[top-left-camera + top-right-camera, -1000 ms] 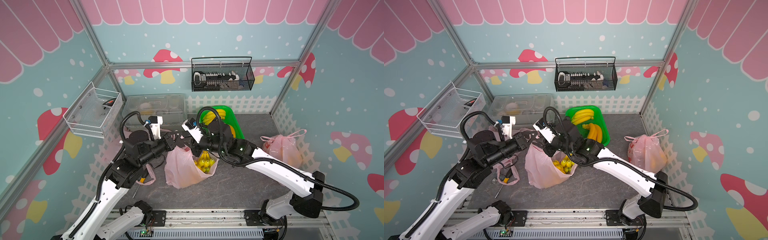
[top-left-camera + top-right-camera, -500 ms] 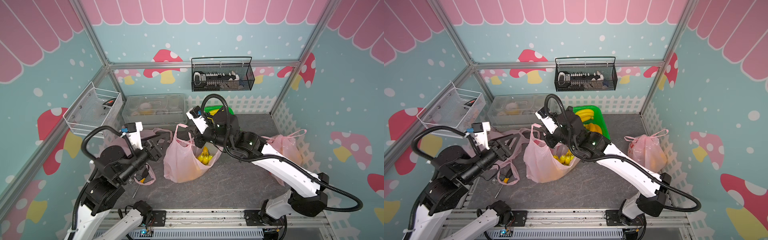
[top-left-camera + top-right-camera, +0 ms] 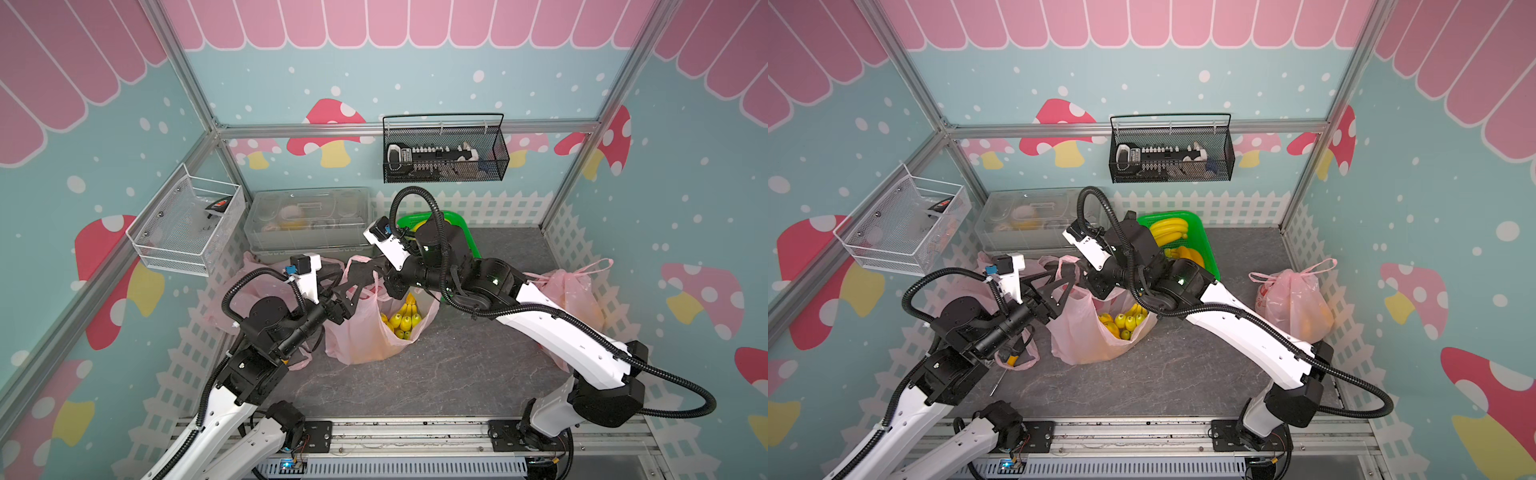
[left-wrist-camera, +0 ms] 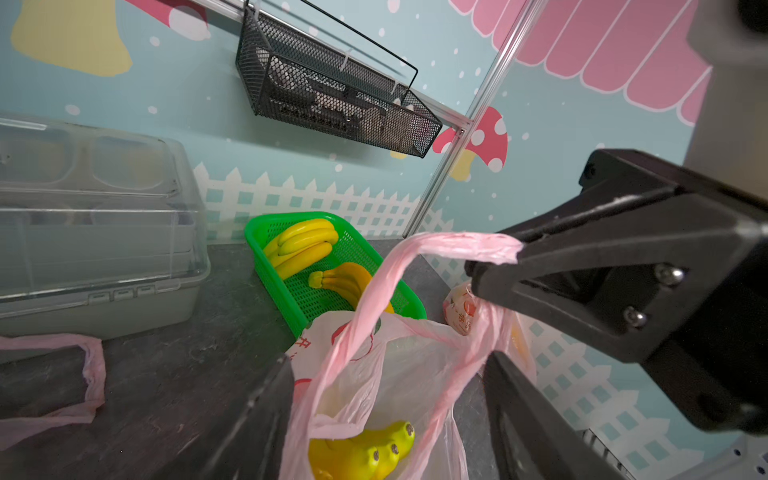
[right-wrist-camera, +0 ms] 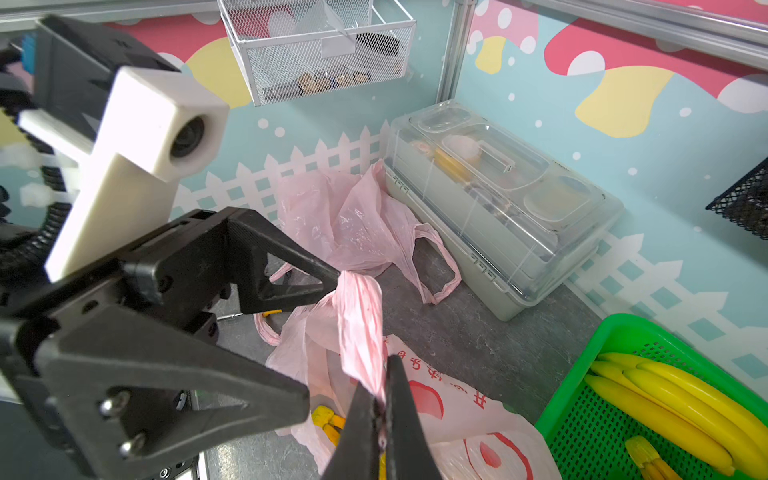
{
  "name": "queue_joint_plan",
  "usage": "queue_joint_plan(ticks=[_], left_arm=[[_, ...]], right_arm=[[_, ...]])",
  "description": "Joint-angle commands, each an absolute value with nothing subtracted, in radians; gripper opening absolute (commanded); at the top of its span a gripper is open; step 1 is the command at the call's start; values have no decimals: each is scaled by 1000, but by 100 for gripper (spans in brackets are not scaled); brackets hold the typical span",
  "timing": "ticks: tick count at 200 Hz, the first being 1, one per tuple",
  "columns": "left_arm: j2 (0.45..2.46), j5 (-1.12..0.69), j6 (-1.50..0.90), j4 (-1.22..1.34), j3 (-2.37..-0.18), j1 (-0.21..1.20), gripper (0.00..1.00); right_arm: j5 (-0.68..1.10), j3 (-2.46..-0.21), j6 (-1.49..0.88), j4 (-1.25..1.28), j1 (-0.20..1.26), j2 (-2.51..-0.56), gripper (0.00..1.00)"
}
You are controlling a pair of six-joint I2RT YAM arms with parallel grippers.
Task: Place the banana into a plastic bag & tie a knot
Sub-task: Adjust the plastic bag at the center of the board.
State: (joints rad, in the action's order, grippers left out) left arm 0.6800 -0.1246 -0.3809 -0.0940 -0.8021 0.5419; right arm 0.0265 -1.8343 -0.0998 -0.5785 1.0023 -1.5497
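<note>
The banana bunch (image 3: pixel 402 321) is in the pink plastic bag (image 3: pixel 357 338), which stands open mid-table near the green basket (image 3: pixel 1209 253). The right gripper (image 5: pixel 380 376) has its jaws pinched together on the bag's twisted handle (image 5: pixel 360 316), holding it up. The left gripper (image 4: pixel 388 359) has its jaws apart, fingers straddling that handle loop and clamped on nothing.

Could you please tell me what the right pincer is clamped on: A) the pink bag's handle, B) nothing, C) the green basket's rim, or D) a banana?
A: in the right wrist view the right pincer is shut on the twisted pink handle of the bag.
</note>
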Motion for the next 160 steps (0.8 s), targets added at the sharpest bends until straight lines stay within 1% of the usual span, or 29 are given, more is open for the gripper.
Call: queue_joint_plan(ticks=[1, 52, 64, 75, 86, 94, 102, 115, 131, 139, 160], left_arm=[[676, -137, -281, 79, -790, 566, 72], [766, -181, -164, 64, -780, 630, 71], [785, -187, -154, 59, -778, 640, 70], [802, -187, -142, 54, -779, 653, 66], [819, -173, -132, 52, -778, 667, 61], [830, -165, -125, 55, -775, 674, 56], [843, -156, -124, 56, -772, 678, 49], [857, -139, -123, 56, -770, 681, 35], [854, -109, -131, 81, -752, 686, 23], [850, -99, -131, 95, -738, 686, 19], [849, -85, -133, 113, -705, 687, 16]], right_arm=[[52, -1867, -78, -583, 1007, -1551, 0], [30, -1877, -89, -575, 1007, -1549, 0], [28, -1876, -93, -570, 1008, -1548, 0], [25, -1876, -97, -564, 1008, -1547, 0], [21, -1873, -103, -558, 1008, -1546, 0], [20, -1869, -110, -551, 1007, -1544, 0], [16, -1863, -117, -543, 1006, -1541, 0], [9, -1852, -130, -529, 1006, -1535, 0], [-19, -1833, -149, -514, 1005, -1526, 0], [-40, -1821, -164, -505, 1004, -1520, 0], [-69, -1794, -210, -482, 989, -1503, 0]])
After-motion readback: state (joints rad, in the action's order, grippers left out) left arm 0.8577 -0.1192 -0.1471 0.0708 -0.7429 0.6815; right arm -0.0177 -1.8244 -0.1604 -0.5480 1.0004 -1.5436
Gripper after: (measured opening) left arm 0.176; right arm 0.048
